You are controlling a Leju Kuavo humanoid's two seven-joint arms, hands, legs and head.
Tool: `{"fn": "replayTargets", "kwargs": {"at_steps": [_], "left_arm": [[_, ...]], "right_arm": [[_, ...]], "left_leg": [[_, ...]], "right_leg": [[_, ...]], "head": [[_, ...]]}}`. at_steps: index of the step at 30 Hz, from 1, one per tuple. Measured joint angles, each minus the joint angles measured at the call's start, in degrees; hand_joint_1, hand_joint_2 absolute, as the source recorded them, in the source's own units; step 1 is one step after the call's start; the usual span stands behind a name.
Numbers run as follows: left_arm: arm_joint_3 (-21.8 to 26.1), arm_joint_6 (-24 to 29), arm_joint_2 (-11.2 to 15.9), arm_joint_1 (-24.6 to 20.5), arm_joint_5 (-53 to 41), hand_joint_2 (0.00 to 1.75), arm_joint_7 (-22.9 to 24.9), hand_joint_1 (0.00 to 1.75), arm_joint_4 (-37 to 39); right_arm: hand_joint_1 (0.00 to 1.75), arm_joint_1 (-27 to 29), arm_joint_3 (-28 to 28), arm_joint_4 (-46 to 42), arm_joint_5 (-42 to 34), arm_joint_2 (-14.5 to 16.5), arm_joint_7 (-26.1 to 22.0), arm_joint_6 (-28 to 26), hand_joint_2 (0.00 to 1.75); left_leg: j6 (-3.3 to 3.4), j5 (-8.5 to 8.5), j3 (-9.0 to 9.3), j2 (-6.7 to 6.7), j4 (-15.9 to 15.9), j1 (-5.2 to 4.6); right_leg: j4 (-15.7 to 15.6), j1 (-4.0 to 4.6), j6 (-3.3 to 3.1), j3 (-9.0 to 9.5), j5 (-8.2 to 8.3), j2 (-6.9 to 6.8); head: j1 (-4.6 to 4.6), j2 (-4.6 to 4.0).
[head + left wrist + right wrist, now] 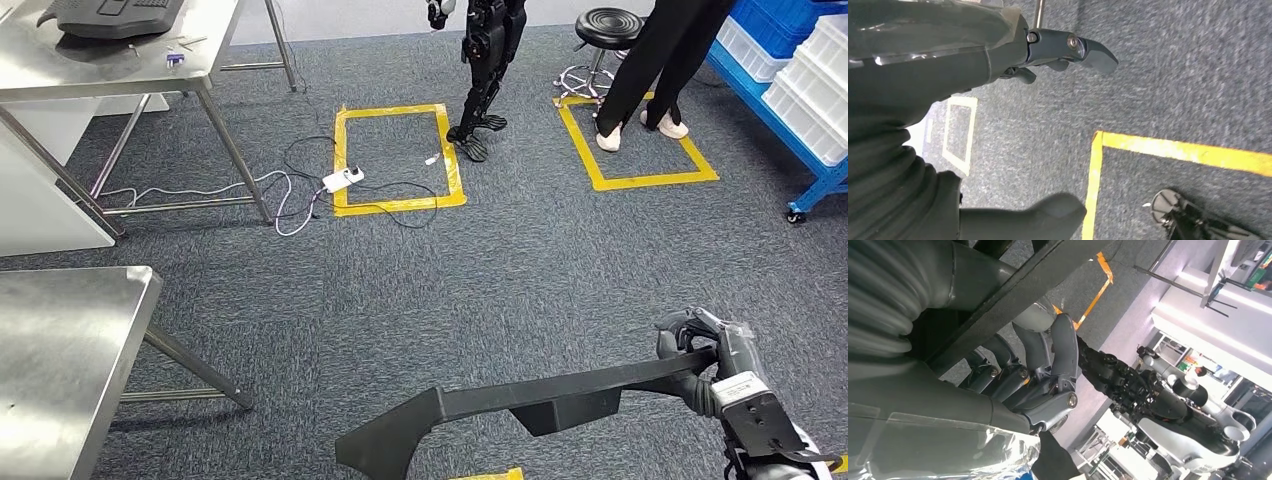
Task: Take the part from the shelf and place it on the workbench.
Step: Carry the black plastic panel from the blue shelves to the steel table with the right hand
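Observation:
A long black part (520, 400) with a hooked end hangs low over the carpet near my front edge. My right hand (715, 365) grips its right end, fingers wrapped around the bar. Close up, the part (1038, 295) crosses in front of my right hand (1048, 380), whose fingers curl against it. The steel workbench (60, 350) stands at the lower left, apart from the part. My left hand (948, 100) hangs over the carpet, thumb and fingers apart, holding nothing.
A second steel table (120, 60) at the back left carries a dark part. Another robot's legs (485, 70), a person (655, 70) and a stool (605, 30) stand at yellow tape squares (395, 160). A power strip with cables (340, 180) lies on the carpet. Blue shelving with bins (800, 90) is on the right.

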Motion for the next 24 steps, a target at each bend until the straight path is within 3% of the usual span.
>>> {"fn": "replayTargets", "kwargs": {"at_steps": [4,6,8,10,12,14,18,20,22,23,24], "left_arm": [[0.0,-0.01,-0.01,0.03,-0.03,1.75,0.02,0.0,0.0],[0.0,-0.01,-0.01,0.02,-0.07,1.75,0.04,0.0,0.0],[-0.01,-0.05,-0.05,-0.04,-0.25,1.75,0.11,0.0,0.0],[-0.02,-0.1,-0.08,-0.1,-0.43,1.75,0.18,0.0,0.0],[-0.02,-0.13,-0.07,-0.18,-0.5,1.75,0.2,0.0,-0.01],[-0.04,-0.22,-0.06,-0.33,-0.66,1.75,0.23,0.0,-0.01],[-0.25,-0.52,-0.03,-0.35,-1.2,1.75,0.37,0.0,-0.02],[-0.37,-0.68,0.04,-0.38,-1.44,1.75,0.39,0.0,-0.04],[-0.42,-0.87,0.13,-0.39,-1.69,1.75,0.39,0.0,-0.06],[-0.43,-0.98,0.15,-0.38,-1.76,1.75,0.4,0.0,-0.07],[-0.44,-1.08,0.18,-0.36,-1.8,1.75,0.43,0.0,-0.07]], "right_arm": [[1.75,0.02,-0.03,-0.13,0.0,0.01,0.01,0.0,1.75],[1.75,0.08,-0.1,-0.42,0.0,0.01,0.01,0.0,1.75],[1.75,0.4,-0.3,-1.09,0.07,0.13,0.12,0.0,1.75],[1.75,0.68,-0.42,-1.55,0.29,0.41,0.33,0.0,1.75],[1.75,0.7,-0.42,-1.75,0.55,0.7,0.48,-0.03,1.75],[1.75,0.73,-0.42,-1.97,0.8,0.97,0.54,-0.1,1.75],[1.75,0.86,-0.44,-2.21,1.19,1.59,0.66,-0.16,1.75],[1.75,0.97,-0.66,-2.37,1.21,1.73,0.67,-0.17,1.75],[1.75,1.31,-1.06,-2.41,1.15,1.83,0.7,-0.16,1.75],[1.75,1.58,-1.25,-2.4,1.12,1.88,0.72,-0.15,1.75],[1.75,1.85,-1.41,-2.4,1.07,1.92,0.74,-0.13,1.75]], "left_leg": [[-0.13,0.02,-0.05,-0.05,-0.01,0.06],[-0.38,-0.53,-0.3,0.48,0.62,0.2],[-1.07,-4.52,-4.31,1.9,9.04,0.54],[-1.44,-5.96,-6.48,3.01,13.62,0.81],[-1.06,-2.55,-2.55,4.35,6.08,0.73],[-0.54,-1.13,-0.12,5.39,1.23,0.4],[0.78,-0.43,0.31,4.43,-0.17,0.17],[1.46,0.13,0.68,3.92,-0.88,0.35],[1.62,0.22,0.6,3.24,-0.94,0.26],[1.62,0.22,0.56,2.82,-0.92,0.25],[1.6,0.22,0.54,2.4,-0.9,0.25]], "right_leg": [[-0.03,-0.01,-0.14,0.0,0.05,-0.1],[-0.22,-0.39,-0.58,0.09,0.22,-0.27],[-0.36,-0.38,-1.57,0.14,0.3,-1.21],[-0.34,0.01,-2.14,0.19,0.2,-2.26],[-0.28,0.24,-2.03,0.32,0.12,-2.75],[-0.27,0.61,-1.69,0.34,0.01,-3.2],[0.48,0.77,-0.67,-0.07,-0.6,-3.51],[5.21,0.54,-0.74,-2.33,-3.03,-2.19],[12.88,0.31,-0.91,-6.11,-6.21,-1.17],[15.52,0.24,-0.7,-7.46,-6.99,-1.01],[16.12,0.16,-0.29,-7.77,-6.86,-0.92]], "head": [[-0.01,0.0],[0.0,0.0],[-0.2,0.0],[-0.39,0.0],[-0.39,0.0],[-0.32,0.0],[-0.22,0.0],[-0.08,0.0],[0.06,0.0],[0.1,0.0],[0.1,0.0]]}}
